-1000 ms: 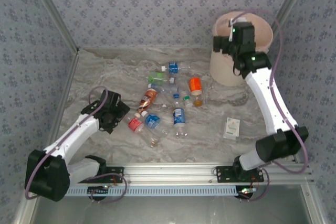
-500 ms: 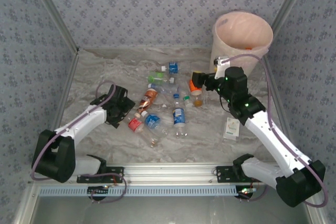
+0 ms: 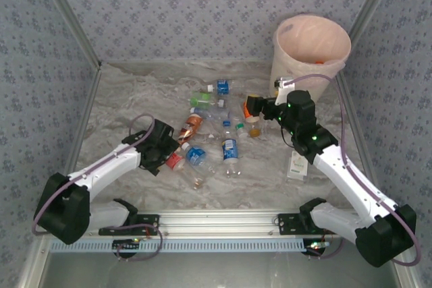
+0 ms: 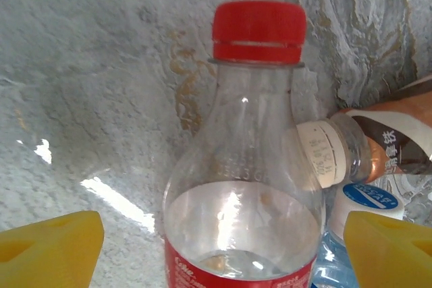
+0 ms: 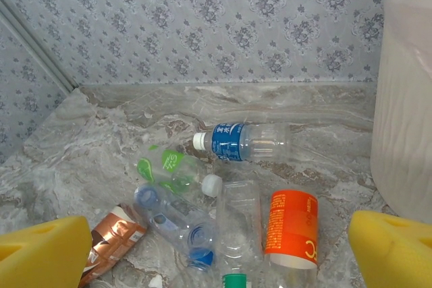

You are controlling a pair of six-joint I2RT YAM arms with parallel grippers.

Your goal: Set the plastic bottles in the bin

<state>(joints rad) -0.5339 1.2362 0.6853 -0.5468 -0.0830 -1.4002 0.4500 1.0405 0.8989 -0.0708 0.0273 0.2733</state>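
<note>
Robot lab cell, wallpapered panels [image 3: 202, 11], aluminium rail [image 3: 223, 219], marbled tabletop [image 3: 135, 92]

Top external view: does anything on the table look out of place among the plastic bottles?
Yes. A small flat white packet lies alone on the table, to the right of the plastic bottles, beside the right arm. It is no bottle, so it looks odd here.
</note>
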